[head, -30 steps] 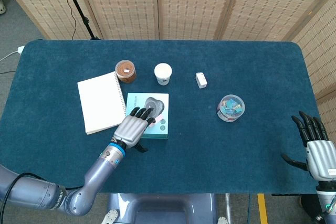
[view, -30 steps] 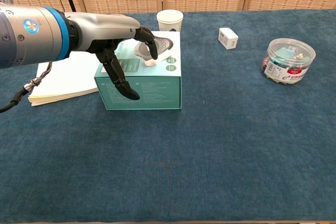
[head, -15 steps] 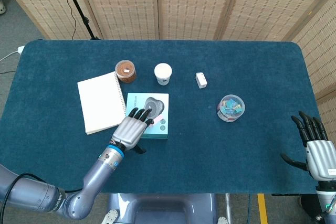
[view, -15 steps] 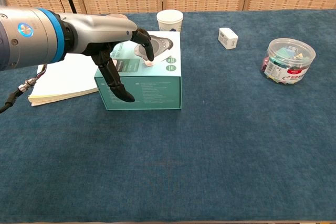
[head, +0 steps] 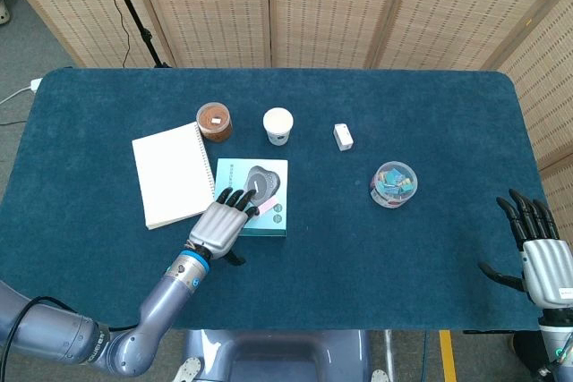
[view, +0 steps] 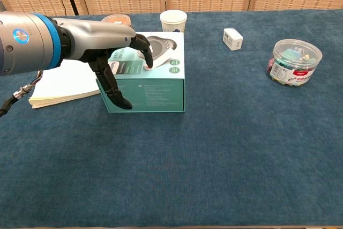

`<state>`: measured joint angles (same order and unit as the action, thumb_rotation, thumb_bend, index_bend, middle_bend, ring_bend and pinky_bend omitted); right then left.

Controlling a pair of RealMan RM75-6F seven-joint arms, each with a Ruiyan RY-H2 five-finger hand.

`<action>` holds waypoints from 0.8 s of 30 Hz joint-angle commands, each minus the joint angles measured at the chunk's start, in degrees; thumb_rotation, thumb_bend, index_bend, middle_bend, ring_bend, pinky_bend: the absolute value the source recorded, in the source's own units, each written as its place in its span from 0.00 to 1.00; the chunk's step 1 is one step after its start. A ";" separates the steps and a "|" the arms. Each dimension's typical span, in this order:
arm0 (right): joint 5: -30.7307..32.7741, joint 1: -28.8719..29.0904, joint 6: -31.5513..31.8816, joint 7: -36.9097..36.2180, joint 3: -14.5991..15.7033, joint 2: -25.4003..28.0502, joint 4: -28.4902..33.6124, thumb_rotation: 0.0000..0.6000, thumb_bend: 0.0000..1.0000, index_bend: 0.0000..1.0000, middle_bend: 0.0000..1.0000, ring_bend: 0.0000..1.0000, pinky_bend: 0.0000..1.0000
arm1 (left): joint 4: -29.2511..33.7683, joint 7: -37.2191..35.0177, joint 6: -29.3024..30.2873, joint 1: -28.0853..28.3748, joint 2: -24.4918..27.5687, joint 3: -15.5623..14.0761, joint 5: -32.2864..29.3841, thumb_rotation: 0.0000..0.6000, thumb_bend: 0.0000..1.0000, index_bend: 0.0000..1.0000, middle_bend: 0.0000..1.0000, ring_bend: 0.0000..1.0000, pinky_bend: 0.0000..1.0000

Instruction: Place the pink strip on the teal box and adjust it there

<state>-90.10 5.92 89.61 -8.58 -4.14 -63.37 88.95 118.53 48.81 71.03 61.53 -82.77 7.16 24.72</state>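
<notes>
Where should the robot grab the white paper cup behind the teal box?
Probably around the side wall of the white paper cup, coming from the front right. It stands upright and round, so fingers can wrap it. The teal box and left hand crowd its front left; its open top gives nothing to grip.

A table (head: 430,114) draped in dark blue cloth carries everything. The teal box (view: 155,87) sits right under the fingers of the left hand (head: 217,226), with a white notebook (head: 172,174) just beside that hand. Beyond the fingertips stand a brown-lidded jar (head: 215,122) and a white paper cup (head: 278,125). Further off toward the right hand (head: 542,257) lie a small white box (head: 343,137) and a clear tub of colourful clips (head: 394,183).
</notes>
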 commanded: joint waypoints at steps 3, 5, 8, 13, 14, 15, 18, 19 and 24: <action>-0.03 -0.02 -0.05 -0.03 -0.02 0.03 0.04 1.00 0.00 0.06 0.00 0.00 0.00 | 0.16 0.11 0.12 -0.01 0.34 -0.09 -0.47 0.82 0.00 0.26 0.00 0.00 0.00; -0.08 -0.04 -0.08 0.03 -0.02 0.04 0.06 1.00 0.00 0.06 0.00 0.00 0.00 | 0.14 -0.05 -0.06 -0.10 0.47 -0.21 -0.65 0.82 0.00 0.27 0.00 0.00 0.00; -0.11 -0.05 -0.13 0.06 -0.02 0.05 0.11 1.00 0.00 0.06 0.00 0.00 0.00 | 0.11 -0.41 -0.31 -0.29 0.73 -0.35 -0.60 0.82 0.00 0.27 0.00 0.00 0.00; -0.19 -0.06 -0.11 0.11 -0.07 0.00 0.14 1.00 0.00 0.06 0.00 0.00 0.00 | 0.35 -0.89 -0.62 -0.68 1.33 -0.80 -0.04 0.82 0.00 0.27 0.00 0.00 0.00; -0.22 -0.07 -0.14 0.17 -0.05 -0.01 0.15 1.00 0.00 0.06 0.00 0.00 0.00 | 0.46 -1.11 -0.73 -0.81 1.52 -0.89 0.16 0.82 0.00 0.27 0.00 0.00 0.00; -0.24 -0.07 -0.15 0.23 -0.04 -0.02 0.15 1.00 0.00 0.06 0.00 0.00 0.00 | 0.55 -1.23 -0.77 -0.89 1.67 -0.94 0.32 0.82 0.00 0.27 0.00 0.00 0.00; -0.26 -0.08 -0.20 0.30 -0.04 -0.04 0.22 1.00 0.00 0.06 0.00 0.00 0.00 | 1.00 -1.79 -0.96 -1.25 2.41 -1.12 0.98 0.82 0.00 0.27 0.00 0.00 0.00; -0.27 -0.08 -0.21 0.29 -0.05 -0.03 0.23 1.00 0.00 0.06 0.00 0.00 0.00 | 1.10 -1.92 -1.00 -1.36 2.61 -1.20 1.23 0.82 0.00 0.27 0.00 0.00 0.00; -0.32 -0.06 -0.31 0.43 -0.06 -0.08 0.32 1.00 0.00 0.06 0.00 0.00 0.00 | 1.71 -2.52 -1.33 -1.94 3.66 -1.86 2.31 0.82 0.00 0.27 0.00 0.00 0.00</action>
<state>-90.40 5.86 89.30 -8.17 -4.21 -63.44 89.26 120.20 46.34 69.74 59.63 -79.16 5.34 26.98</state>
